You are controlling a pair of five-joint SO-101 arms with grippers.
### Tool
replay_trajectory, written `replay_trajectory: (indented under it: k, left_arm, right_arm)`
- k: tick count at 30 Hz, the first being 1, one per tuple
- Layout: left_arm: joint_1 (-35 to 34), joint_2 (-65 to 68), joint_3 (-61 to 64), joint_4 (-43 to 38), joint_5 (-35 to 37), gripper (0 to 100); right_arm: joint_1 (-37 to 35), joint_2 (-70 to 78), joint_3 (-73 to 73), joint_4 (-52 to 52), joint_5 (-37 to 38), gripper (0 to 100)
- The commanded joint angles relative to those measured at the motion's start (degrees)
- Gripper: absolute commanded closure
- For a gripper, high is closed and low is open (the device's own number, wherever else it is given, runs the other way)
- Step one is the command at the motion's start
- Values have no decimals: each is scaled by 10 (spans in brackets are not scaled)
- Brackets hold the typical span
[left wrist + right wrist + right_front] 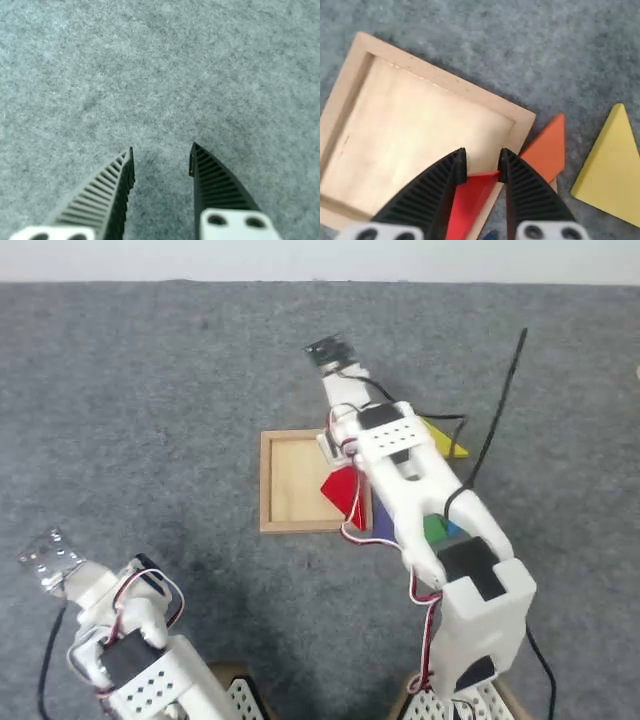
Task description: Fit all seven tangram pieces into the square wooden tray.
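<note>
High view: where is the square wooden tray point(266, 480) set, and what is held over it?

It is seen at the middle of the grey carpet point(150, 390). A red triangle point(470, 200) is pinched by its tip in the right gripper point(481, 162), whose jaws are closed onto it. The piece is carried across the tray's 3 o'clock rim, part over the bare tray floor and part outside.

Why is it gripped by the tip?

Probably so that the broad end can be lowered flat toward a corner, though that is only a judgement. Whether the triangle is touching the rim cannot be told.

What is found outside the tray?

An orange parallelogram point(545, 147) is lying just beside the rim. A yellow triangle point(445, 440) is seen near, between 2 and 3 o'clock. A green piece point(435, 528) and a blue piece point(383, 527) are partly hidden under the arm, toward 4 o'clock. Nothing is seated in the tray, so the first placement is judged to be in hand.

And the left gripper point(161, 150)?

It is held well apart, about 8 o'clock from the tray, over carpet. Its jaws are spread and nothing is between them. It is presumably parked there so that room is given to the working arm.
</note>
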Motion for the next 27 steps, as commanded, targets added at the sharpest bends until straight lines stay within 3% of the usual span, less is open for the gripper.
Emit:
replay_trajectory:
  k: [1,7,12,18,27]
  left_arm:
    - [-4,-9,-5,2,5,818]
    - [-4,-9,-5,2,5,818]
    - [-4,-9,-5,2,5,818]
    - [-4,-9,-5,2,5,818]
    - [-4,-9,-5,2,5,818]
  right_arm:
    - [5,-63,-30,-1,9,896]
    - [24,-175,3,20,8,896]
    - [23,-252,126,15,10,896]
    - [-23,-234,262,-50,10,896]
    - [-38,-124,208,-58,36,896]
